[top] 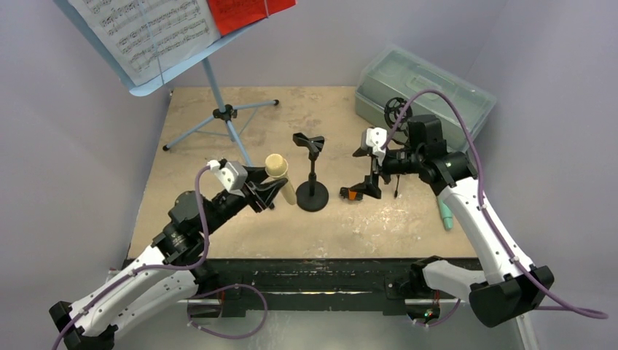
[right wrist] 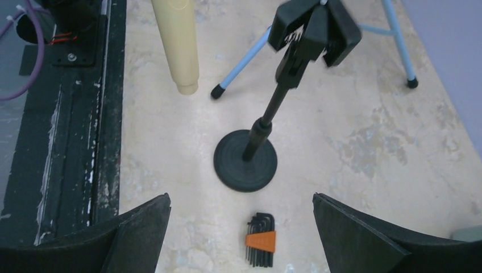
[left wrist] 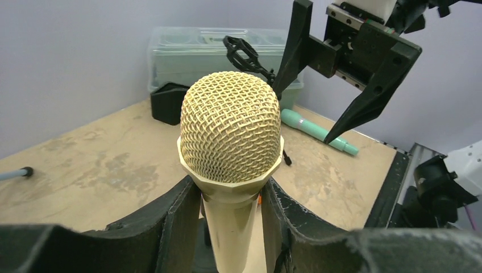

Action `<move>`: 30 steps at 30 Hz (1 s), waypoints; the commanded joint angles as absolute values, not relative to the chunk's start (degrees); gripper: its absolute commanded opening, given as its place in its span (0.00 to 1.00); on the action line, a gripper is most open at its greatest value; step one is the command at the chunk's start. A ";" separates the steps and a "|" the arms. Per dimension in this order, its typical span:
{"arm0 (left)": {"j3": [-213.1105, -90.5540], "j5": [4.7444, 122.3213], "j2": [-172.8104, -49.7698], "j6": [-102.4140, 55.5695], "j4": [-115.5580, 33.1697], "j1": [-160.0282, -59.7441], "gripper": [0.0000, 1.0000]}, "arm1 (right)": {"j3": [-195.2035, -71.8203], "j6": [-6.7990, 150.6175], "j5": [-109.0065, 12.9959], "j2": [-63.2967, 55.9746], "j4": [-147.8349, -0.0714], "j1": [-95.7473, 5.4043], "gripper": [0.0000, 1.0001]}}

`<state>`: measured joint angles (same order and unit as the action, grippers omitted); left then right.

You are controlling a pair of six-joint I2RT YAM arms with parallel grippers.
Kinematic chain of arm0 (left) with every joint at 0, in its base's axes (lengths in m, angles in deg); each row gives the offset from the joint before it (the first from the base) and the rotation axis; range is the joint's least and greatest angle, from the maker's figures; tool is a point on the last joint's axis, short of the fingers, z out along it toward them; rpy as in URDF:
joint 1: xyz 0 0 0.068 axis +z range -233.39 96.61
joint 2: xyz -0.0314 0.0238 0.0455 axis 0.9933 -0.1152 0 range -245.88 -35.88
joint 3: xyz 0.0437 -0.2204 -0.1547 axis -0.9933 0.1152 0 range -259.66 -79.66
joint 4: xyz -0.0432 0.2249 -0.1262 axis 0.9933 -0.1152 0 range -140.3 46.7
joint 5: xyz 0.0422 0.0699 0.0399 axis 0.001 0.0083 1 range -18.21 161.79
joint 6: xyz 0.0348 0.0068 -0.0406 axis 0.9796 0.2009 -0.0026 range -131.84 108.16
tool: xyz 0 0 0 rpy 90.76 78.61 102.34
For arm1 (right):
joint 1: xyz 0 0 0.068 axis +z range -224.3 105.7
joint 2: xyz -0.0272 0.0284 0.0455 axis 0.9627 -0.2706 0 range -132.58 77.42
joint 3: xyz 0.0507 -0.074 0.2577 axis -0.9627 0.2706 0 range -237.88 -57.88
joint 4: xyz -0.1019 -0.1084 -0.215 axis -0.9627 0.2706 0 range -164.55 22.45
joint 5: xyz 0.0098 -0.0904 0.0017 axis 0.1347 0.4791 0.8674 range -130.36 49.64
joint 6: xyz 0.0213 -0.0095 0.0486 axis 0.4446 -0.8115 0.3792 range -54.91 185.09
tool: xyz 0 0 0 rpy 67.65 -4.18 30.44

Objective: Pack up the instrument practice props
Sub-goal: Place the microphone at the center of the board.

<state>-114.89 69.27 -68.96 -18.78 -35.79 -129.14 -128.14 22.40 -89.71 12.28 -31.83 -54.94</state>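
- Left gripper [top: 271, 191] is clamped on the cream microphone [left wrist: 230, 133], fingers pressing the handle just under the mesh head. The mic is lifted and tilted, with its tail end off the tabletop [top: 218, 226].
- Right gripper [right wrist: 240, 196] hangs with its fingers spread wide and nothing between them, above a small hex key set [right wrist: 260, 239].
- The black mic holder [top: 312, 175] stands upright between the two grippers, its round base flat on the surface.
- The teal microphone [top: 446, 216] lies flat near the right edge, beside the right arm.
- The tabletop is tan board, scuffed with pale worn patches, and a black rail runs along its near edge.
- At the back left, the pale-blue sheet-music rack [top: 167, 86] stands on its tripod legs [top: 226, 115], carrying a white music page [top: 146, 33] and a red page [top: 244, 13].
- The translucent case [top: 430, 87] sits in the back right corner.
- Plain lavender-grey walls [top: 73, 146] close in the space.
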 commanded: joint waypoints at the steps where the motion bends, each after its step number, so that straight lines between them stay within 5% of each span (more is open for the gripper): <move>1: -111.66 63.79 -68.84 -24.68 -25.68 -128.99 0.00 | -123.14 18.53 -95.73 15.41 -31.65 -57.65 0.99; 30: -96.41 67.44 -90.45 -42.76 16.20 -132.90 0.00 | -103.09 26.61 -111.17 14.90 -45.14 -60.06 0.99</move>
<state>-96.57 64.94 -88.48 -41.29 7.29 -132.18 -104.20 23.16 -107.24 15.14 -39.85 -59.86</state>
